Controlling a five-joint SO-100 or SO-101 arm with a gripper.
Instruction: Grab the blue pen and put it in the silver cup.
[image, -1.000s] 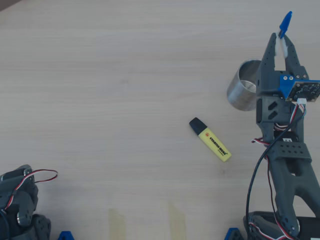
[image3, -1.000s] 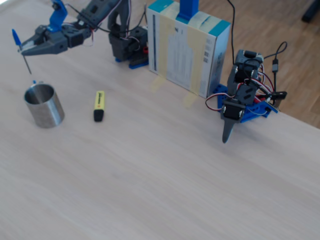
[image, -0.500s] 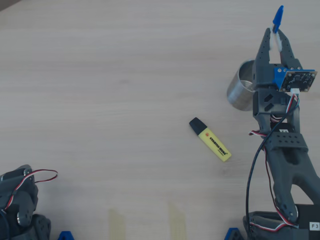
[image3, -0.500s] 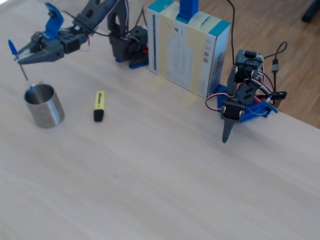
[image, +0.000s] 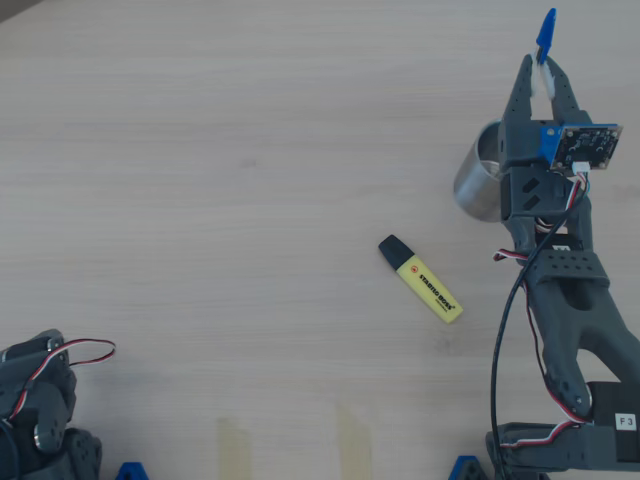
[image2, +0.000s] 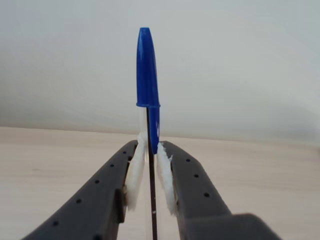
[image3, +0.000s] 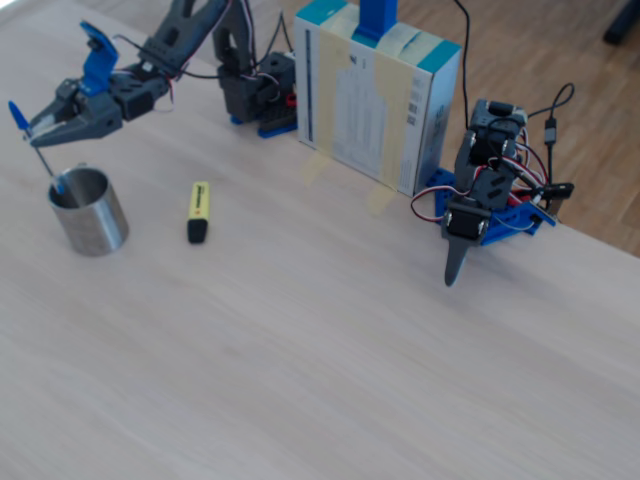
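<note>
My gripper (image: 541, 76) is shut on the blue pen (image: 545, 34), whose blue cap sticks out past the fingertips. In the wrist view the pen (image2: 148, 75) stands upright between the white pads (image2: 135, 170), clear barrel running down between them. In the fixed view the gripper (image3: 36, 128) holds the pen (image3: 18, 114) tilted over the silver cup (image3: 92, 218), and the pen's small blue end plug sits at the cup's mouth. In the overhead view the cup (image: 472, 190) stands upright, partly hidden under the gripper.
A yellow highlighter (image: 424, 280) with a black cap lies on the table beside the cup; it also shows in the fixed view (image3: 199, 210). A second arm (image3: 485, 200) rests at the table edge next to a cardboard box (image3: 375, 95).
</note>
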